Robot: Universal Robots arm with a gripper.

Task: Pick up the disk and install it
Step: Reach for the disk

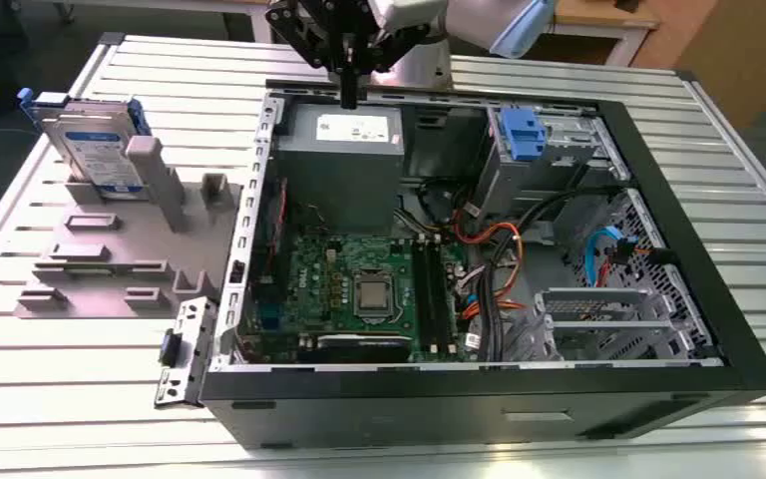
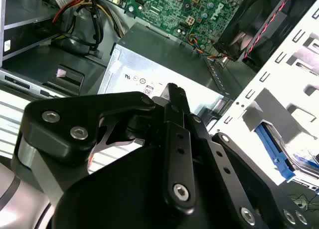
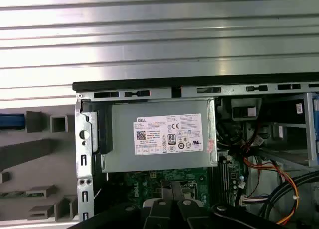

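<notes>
Exterior view is showing your gripper [image 1: 350, 100] hovering over the power-supply box [image 1: 343, 140] at the far side of the open computer case [image 1: 490, 377], its fingers [image 1: 348, 85] seemingly pressed together and gripping nothing. The disk [image 1: 95, 150] is standing upright in the grey holder [image 1: 104, 254], well apart toward the exterior view's left. The pick-up looks not yet begun, and it is calling for opened fingers aligned over the disk.

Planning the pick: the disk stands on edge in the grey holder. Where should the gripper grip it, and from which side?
Probably the upper edge of the disk, from straight above, pinching its broad faces: it stands upright, its lower part seated in the grey holder.
</notes>
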